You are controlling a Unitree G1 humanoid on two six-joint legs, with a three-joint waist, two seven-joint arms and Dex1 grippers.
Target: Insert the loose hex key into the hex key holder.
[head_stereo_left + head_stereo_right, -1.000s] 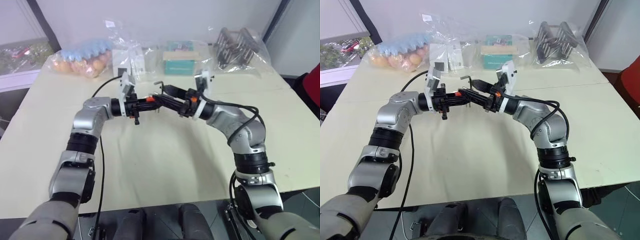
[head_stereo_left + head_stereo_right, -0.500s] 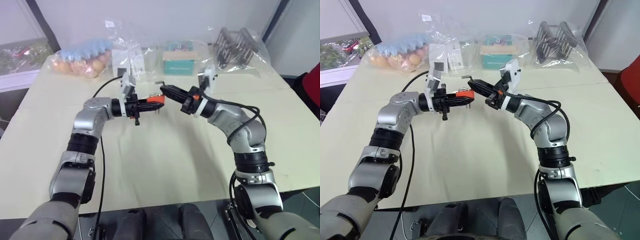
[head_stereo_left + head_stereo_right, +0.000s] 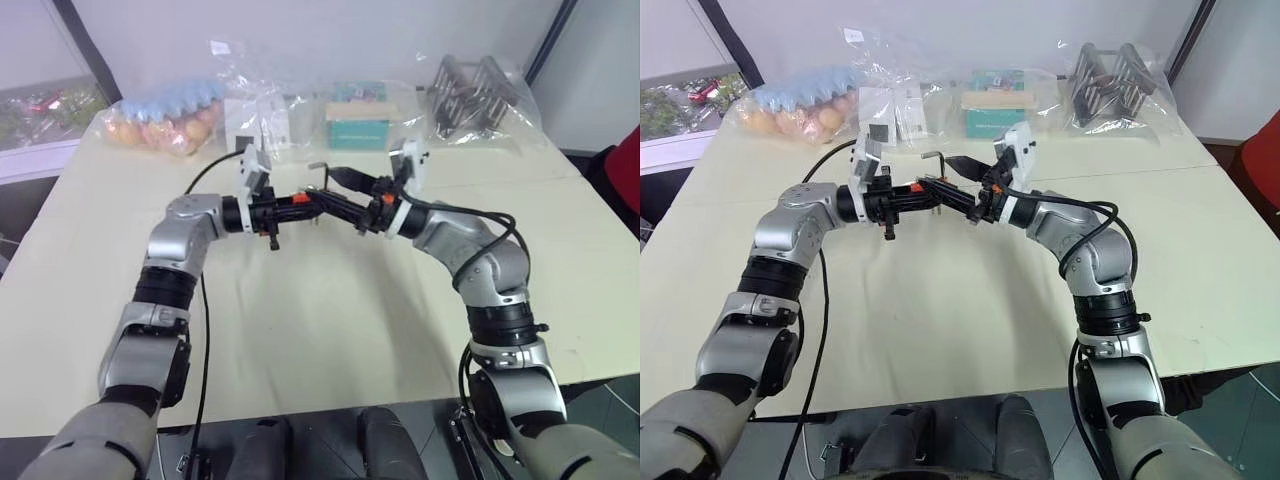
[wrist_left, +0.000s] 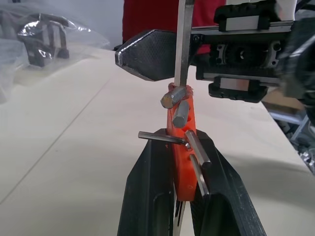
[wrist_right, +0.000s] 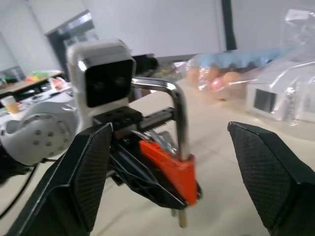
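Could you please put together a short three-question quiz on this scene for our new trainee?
1. True or false: the left gripper is shut on the hex key holder.
2. How do the right gripper's jaws stand?
A. Closed on the loose hex key
B. Wide open, one on each side of the holder
C. Closed on a plastic bag
3. Fill in: the loose hex key stands upright with its long leg through the ____.

Key
1. True: its jaws clamp the red-orange block.
2. B: they are spread apart and touch nothing.
3. Holder: the bent leg is on top and the tip pokes out below.
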